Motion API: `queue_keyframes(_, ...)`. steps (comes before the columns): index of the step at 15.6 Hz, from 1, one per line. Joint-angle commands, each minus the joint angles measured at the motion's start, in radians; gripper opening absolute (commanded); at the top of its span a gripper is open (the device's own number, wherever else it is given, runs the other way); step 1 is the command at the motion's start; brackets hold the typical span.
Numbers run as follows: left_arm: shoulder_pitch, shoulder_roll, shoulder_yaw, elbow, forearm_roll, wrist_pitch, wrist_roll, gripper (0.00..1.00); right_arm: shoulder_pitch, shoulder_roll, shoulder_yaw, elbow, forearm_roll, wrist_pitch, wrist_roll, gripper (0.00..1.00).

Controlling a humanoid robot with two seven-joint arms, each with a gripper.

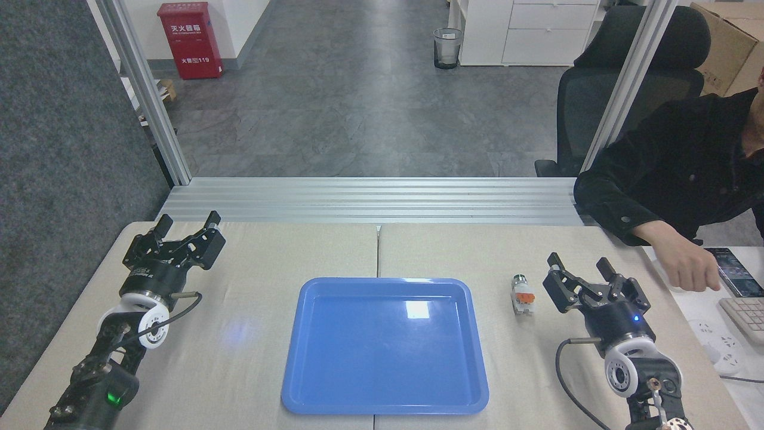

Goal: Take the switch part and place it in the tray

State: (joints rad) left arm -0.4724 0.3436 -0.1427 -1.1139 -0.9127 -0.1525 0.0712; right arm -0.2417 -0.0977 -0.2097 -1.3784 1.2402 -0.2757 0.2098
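Right claw (pixel 580 267) stands wide and empty, its fingers pointing away across the bench (pixel 250 334). Just to its left lies the switch part (pixel 522 295), long axis running fore and aft, silvery end farthest from me, roughly parallel to the fingers. Beyond the part, further left, sits the tray (pixel 385 346), bare. Left claw (pixel 188 226), also wide and empty, hangs well apart past the tray; the right arm is plainly nearer.

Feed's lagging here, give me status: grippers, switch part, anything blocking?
Left gripper and right gripper open, empty. Switch part on table, between tray and right gripper. Tray empty. Person's hand beyond right gripper; path clear.
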Motion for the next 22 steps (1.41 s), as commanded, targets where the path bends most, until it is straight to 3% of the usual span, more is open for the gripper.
queue_keyframes(1, 0.0, 0.0, 0.0, 0.0, 0.0, 0.001, -0.001, 1.0, 0.002, 0.004, -0.005, -0.007, 0.001, 0.001, 0.0, 0.99)
queue_keyframes(22, 0.0, 0.0, 0.0, -0.001, 0.0, -0.001, -0.001, 1.0, 0.007, 0.001, -0.005, -0.014, 0.001, 0.004, 0.0, 0.99)
